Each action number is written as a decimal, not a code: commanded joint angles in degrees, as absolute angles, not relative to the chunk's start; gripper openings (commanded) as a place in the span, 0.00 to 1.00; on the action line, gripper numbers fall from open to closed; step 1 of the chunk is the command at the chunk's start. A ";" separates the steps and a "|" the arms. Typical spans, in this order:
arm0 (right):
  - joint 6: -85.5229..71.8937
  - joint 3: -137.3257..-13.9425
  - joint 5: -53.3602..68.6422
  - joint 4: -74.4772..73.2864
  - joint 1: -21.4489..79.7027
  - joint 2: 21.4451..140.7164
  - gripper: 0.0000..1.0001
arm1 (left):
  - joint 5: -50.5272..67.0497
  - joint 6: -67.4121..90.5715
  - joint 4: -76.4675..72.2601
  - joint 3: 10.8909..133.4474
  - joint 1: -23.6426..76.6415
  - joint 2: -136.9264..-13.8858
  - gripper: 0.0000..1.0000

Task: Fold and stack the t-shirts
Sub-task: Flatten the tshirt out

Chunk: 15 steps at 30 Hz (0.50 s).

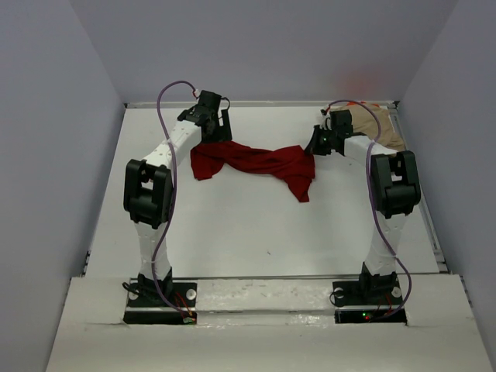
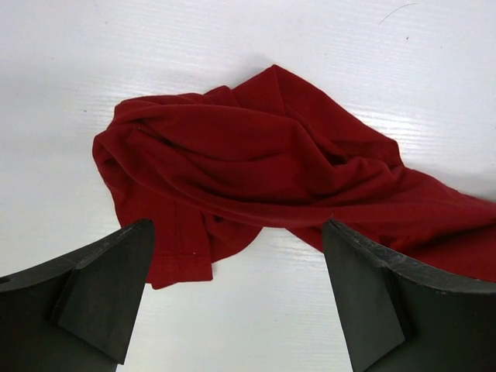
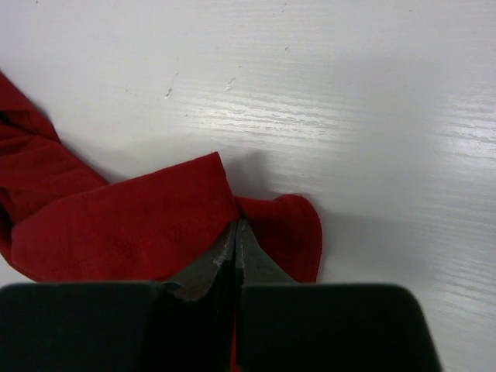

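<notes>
Central t-shirt lies crosswise on the far half of the table. Left gripper hangs over its left end; right gripper meets its right edge. Corner t-shirt lies right of and behind it. Arm bases stand well before it, at the near edge.

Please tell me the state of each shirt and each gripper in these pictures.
Red shirt: crumpled, unfolded, lying on the table.
Tan shirt: at the far right corner, partly hidden; folding unclear.
Left gripper: open, holding nothing.
Right gripper: shut on the red shirt's edge.
</notes>
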<state>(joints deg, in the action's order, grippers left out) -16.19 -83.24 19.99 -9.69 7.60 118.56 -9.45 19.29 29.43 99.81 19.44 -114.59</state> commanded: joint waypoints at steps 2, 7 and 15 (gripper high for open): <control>-14.68 -84.73 18.73 -9.76 8.70 116.02 0.16 | -9.67 18.54 29.18 99.40 19.69 -113.29 0.99; -14.50 -83.76 18.72 -9.58 8.70 115.75 0.42 | -9.67 18.46 29.35 99.67 19.69 -113.29 0.99; -14.94 -82.79 19.43 -8.44 9.32 116.45 0.41 | -9.76 18.46 29.36 99.76 19.60 -113.55 0.99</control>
<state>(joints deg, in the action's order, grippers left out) -15.18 -82.83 19.09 -9.78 8.56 118.54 -9.47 19.29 29.43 99.81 19.44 -114.59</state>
